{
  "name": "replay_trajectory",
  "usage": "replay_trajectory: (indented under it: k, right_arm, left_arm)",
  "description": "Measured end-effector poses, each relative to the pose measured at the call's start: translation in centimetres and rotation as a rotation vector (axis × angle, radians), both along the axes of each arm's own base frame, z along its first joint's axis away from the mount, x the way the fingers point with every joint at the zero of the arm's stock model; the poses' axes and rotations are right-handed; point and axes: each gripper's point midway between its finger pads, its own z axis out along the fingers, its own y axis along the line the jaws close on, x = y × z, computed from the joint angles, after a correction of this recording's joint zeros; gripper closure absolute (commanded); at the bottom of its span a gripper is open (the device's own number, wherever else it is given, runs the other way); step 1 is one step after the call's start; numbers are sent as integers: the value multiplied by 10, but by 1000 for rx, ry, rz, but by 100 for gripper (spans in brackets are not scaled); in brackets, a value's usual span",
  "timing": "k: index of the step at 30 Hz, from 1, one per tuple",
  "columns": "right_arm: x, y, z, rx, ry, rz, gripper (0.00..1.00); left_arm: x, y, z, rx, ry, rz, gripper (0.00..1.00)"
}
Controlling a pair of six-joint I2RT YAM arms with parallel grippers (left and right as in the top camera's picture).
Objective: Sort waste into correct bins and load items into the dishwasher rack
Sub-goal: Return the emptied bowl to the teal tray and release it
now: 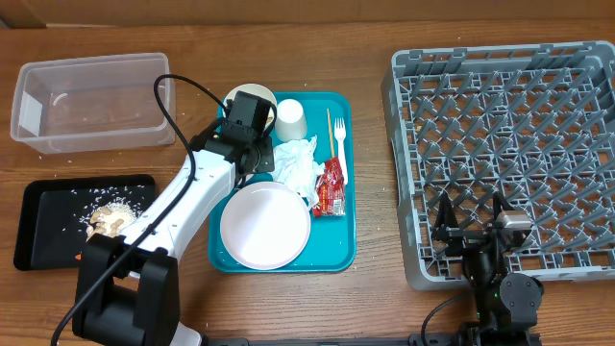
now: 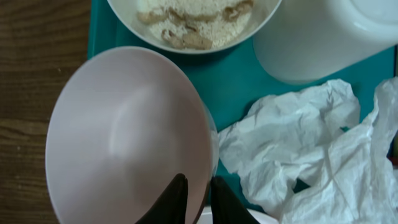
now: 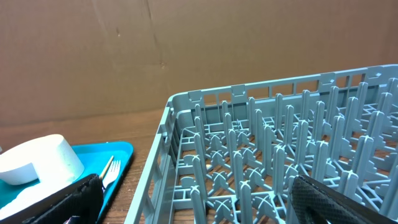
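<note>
My left gripper (image 2: 199,183) straddles the right rim of an empty pinkish bowl (image 2: 124,130) on the teal tray (image 2: 230,81). One finger is inside and one outside, with a slight gap showing, so the gripper is narrowly open. A second bowl (image 2: 193,25) holding beige food scraps sits just beyond, beside the white cup (image 2: 323,37) and the crumpled napkin (image 2: 311,149). From overhead, the red wrapper (image 1: 332,187), plate (image 1: 264,226), fork (image 1: 340,139) and chopsticks (image 1: 329,125) lie on the tray. My right gripper (image 3: 194,186) stands wide open over the near-left corner of the grey rack (image 1: 509,154).
A clear tub (image 1: 91,101) stands at the far left. In front of it the black tray (image 1: 48,216) holds beige scraps (image 1: 110,221). The left arm (image 1: 183,207) reaches from the front edge across to the teal tray.
</note>
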Motion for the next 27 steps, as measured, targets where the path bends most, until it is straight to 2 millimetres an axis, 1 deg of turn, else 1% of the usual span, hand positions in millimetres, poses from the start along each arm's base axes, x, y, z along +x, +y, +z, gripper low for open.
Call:
replay_trajectory:
  k: [2, 4, 8, 9, 11, 12, 16, 19, 21, 23, 25, 27]
  right_arm:
    - [0, 0, 0, 1, 0, 0, 0]
    - [0, 0, 0, 0, 0, -1, 0]
    - [0, 0, 0, 0, 0, 0, 0]
    - [0, 0, 0, 0, 0, 0, 0]
    - [0, 0, 0, 0, -1, 0, 0]
    - [0, 0, 0, 0, 0, 0, 0]
    - [0, 0, 0, 0, 0, 0, 0]
    - [0, 0, 0, 1, 0, 0, 0]
    - [0, 0, 0, 0, 0, 0, 0]
    - [0, 0, 0, 0, 0, 0, 0]
    - [0, 0, 0, 0, 0, 0, 0]
    - [0, 0, 0, 0, 0, 0, 0]
  left_arm:
    - [-3, -1, 1, -4, 18, -4, 83]
    - [-4, -2, 6, -8, 28, -7, 83]
    - [7, -7, 30, -24, 1, -11, 83]
    - [9, -8, 36, -29, -6, -12, 78]
    - [12, -10, 46, -33, -16, -19, 63]
    - [14, -11, 50, -37, -21, -22, 57]
    - [25, -16, 69, -54, -68, -29, 44]
    - [37, -20, 81, -64, -125, -46, 42]
    - [45, -21, 88, -70, -163, -53, 42]
    - [52, -19, 91, -69, -190, -68, 36]
    - [56, -17, 89, -56, -189, -110, 33]
    - [56, -13, 81, -45, -147, -149, 30]
